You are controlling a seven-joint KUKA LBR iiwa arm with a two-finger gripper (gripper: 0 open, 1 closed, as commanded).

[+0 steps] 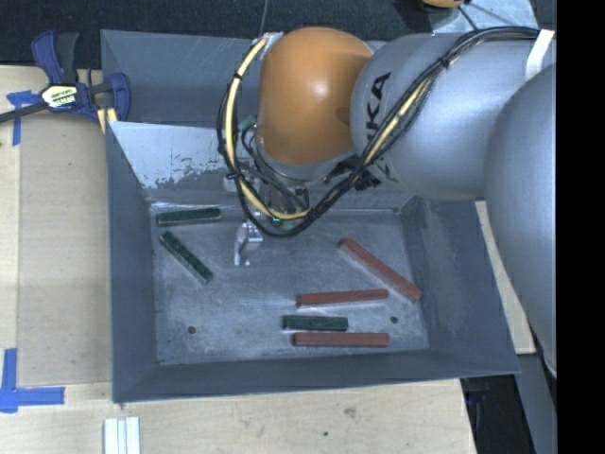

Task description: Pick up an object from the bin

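A slanted green stick (185, 257) lay in the left part of the bin (132, 282), with a second green stick (189, 217) behind it. The hand (248, 244) hung just right of them. I could not tell if it was spread or pressed together. Brown sticks (342, 298) lay at the front right.

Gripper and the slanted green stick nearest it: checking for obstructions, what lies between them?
Nothing. In the camera view only bare bin floor separates the gripper from the slanted green stick.
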